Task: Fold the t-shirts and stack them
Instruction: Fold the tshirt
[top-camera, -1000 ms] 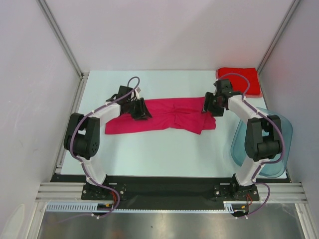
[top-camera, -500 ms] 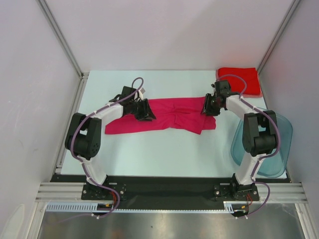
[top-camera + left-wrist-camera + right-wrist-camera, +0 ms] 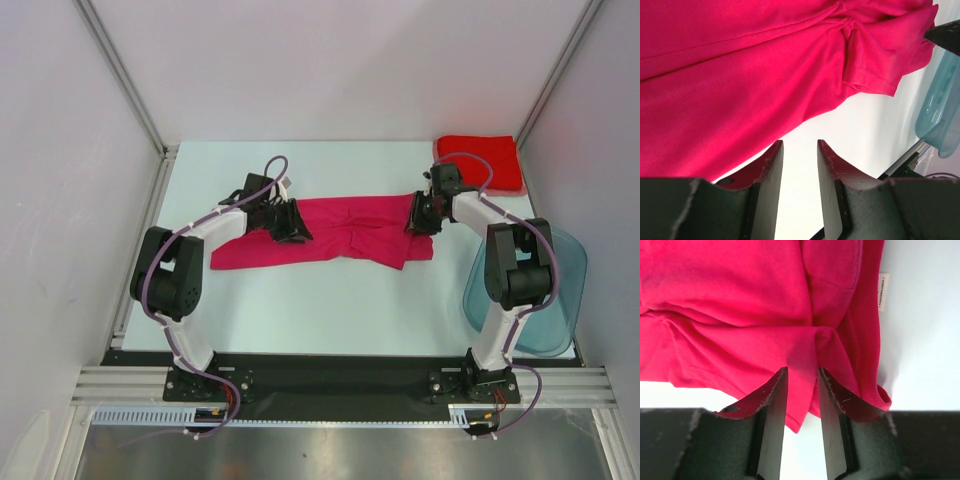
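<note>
The magenta-pink t-shirt [image 3: 345, 238] lies spread in a long band across the middle of the table. The red t-shirt [image 3: 482, 160] lies folded at the back right corner. My left gripper [image 3: 293, 224] hovers at the magenta shirt's left part. In the left wrist view its jaws [image 3: 800, 142] stand narrowly apart with only white table between them, and the shirt [image 3: 740, 75] lies just beyond. My right gripper [image 3: 418, 214] is at the shirt's right end. In the right wrist view it [image 3: 802, 369] is closing on a puckered fold of the shirt [image 3: 740, 300].
The translucent blue-grey tub [image 3: 545, 300] stands at the table's right edge beside the right arm, and its rim shows in the left wrist view [image 3: 940, 100]. A white label [image 3: 883, 290] sticks out of the shirt. White walls and metal posts enclose the table.
My left gripper has slid a little to the right along the shirt. My right gripper has lowered slightly at the shirt's right end. The shirt has barely moved.
</note>
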### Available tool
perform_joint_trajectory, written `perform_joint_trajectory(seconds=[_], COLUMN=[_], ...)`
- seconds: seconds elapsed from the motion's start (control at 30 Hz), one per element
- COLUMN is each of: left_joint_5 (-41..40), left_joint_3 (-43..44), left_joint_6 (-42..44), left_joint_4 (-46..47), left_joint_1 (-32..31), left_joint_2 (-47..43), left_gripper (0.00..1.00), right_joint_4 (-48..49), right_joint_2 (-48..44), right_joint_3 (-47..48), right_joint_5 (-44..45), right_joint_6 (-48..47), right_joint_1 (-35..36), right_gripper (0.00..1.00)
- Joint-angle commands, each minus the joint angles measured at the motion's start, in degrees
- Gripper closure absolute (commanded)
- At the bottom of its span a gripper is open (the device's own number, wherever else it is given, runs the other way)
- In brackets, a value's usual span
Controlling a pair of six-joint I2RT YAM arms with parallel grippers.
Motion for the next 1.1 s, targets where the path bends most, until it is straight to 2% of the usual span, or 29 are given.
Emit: perform_joint_trajectory(seconds=[0.0,0.23,0.33,0.37,0.4,1.07], left_joint_5=[0.82,0.74,0.82,0.74,0.82,1.26], left_joint_3=[1.4,1.4,1.57,1.66,1.57,0.61], left_joint_6=[0.49,-0.13,-0.21,-0.04,-0.04,0.75], left_joint_4=[0.12,0.38,0.38,0.38,0.38,0.38], left_joint_1=[-0.13,-0.04,-0.04,-0.04,-0.13,0.13], left_joint_2=[-0.17,0.36,0.45,0.54,0.62,0.8], left_gripper=[0.62,0.62,0.62,0.62,0.62,0.63], right_joint_4=[0.86,1.65,2.0,2.35,2.88,3.32], right_joint_2=[0.47,1.52,1.26,0.91,0.56,5.39], right_joint_3=[-0.74,-0.66,-0.13,-0.13,-0.21,8.31], right_joint_5=[0.71,-0.25,-0.6,-0.69,-0.61,-1.57], right_joint_6=[-1.61,-1.44,-0.74,-0.47,-0.04,-0.38], right_joint_1=[-0.23,-0.32,-0.49,-0.67,-0.76,-3.22], right_gripper=[0.65,0.76,0.9,0.97,1.0,1.0])
